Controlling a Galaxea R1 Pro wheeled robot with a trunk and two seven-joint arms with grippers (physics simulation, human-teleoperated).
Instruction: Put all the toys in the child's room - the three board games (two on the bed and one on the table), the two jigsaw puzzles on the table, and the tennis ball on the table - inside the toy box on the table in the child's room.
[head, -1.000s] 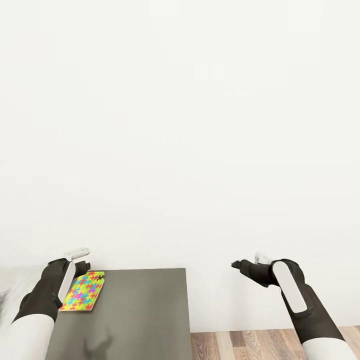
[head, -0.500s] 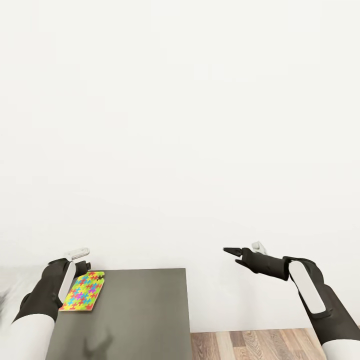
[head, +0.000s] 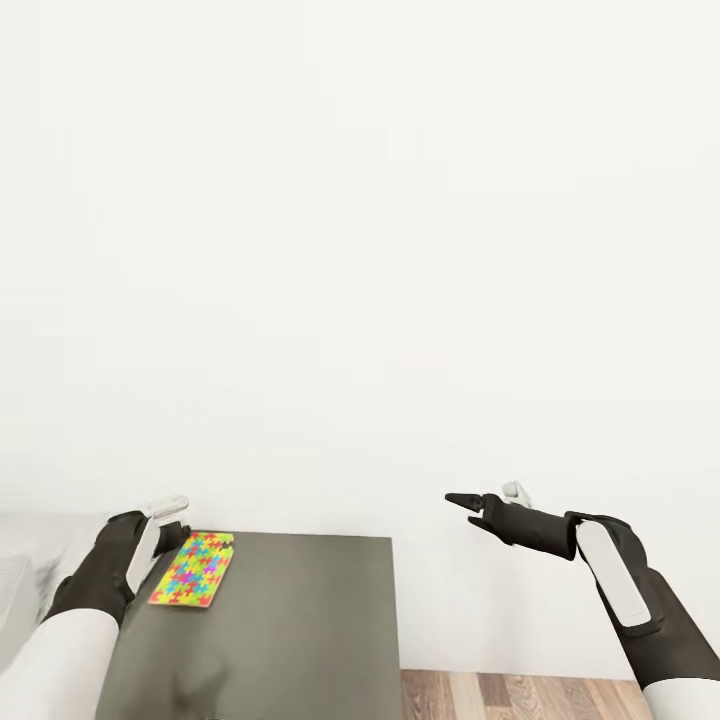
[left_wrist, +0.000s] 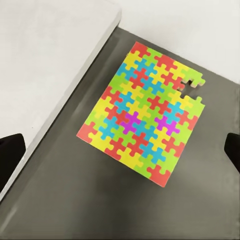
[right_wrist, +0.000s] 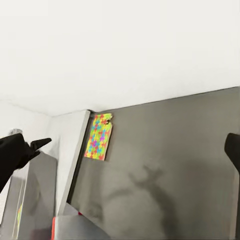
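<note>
One jigsaw puzzle (head: 193, 570), a thin rectangle of multicoloured interlocking pieces, lies flat near the far left corner of the table's dark-grey wing (head: 280, 630). My left gripper (head: 163, 533) hovers just to the left of it. In the left wrist view the puzzle (left_wrist: 145, 112) fills the middle, and the left gripper (left_wrist: 121, 152) is open above it with a dark fingertip at each side. My right gripper (head: 465, 507) is held in the air off the table's right side, open and empty. From the right wrist view the puzzle (right_wrist: 99, 136) looks small and far off.
The light-grey table top (left_wrist: 45, 60) adjoins the dark wing beside the puzzle. A white wall stands right behind the table. Wood-plank floor (head: 520, 695) shows to the right of the wing. Something red-edged (right_wrist: 57, 225) sits low in the right wrist view.
A second ago the right arm stretched forward and up, and it has held since. The whole view then shifted, so the table and puzzle sit a little further right.
</note>
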